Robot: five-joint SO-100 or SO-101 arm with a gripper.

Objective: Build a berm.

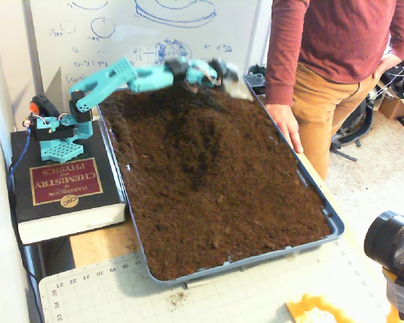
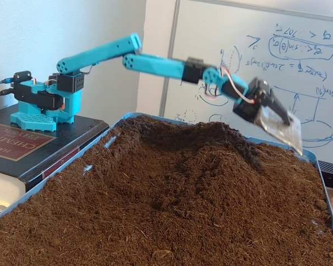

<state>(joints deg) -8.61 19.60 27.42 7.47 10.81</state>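
Berm [image 2: 211, 141] sits at far end of the tray [image 1: 333, 225], near the whiteboard [image 2: 255, 72]; a raised hump of dark soil w/ sloping sides, its ridge seeming to run roughly across the tray's width. Rest of soil [image 1: 222, 202] toward the camera is flatter.

Arm stretched out nearly horizontal over the far end. The hand [image 2: 280, 124] hangs in air past the crest, toward the right in the low fixed view, apart from the soil. So berm lies below and back toward the robot base [image 2: 41, 100] from the hand. Judging by that, next move prob. needs a drop on the far-right slope, then a pull inward to the crest.

Hand carries a flat silvery scoop blade [image 2: 283, 128], tilted down. Blurred; can't tell how far apart the fingers are, nor whether soil is on the blade.
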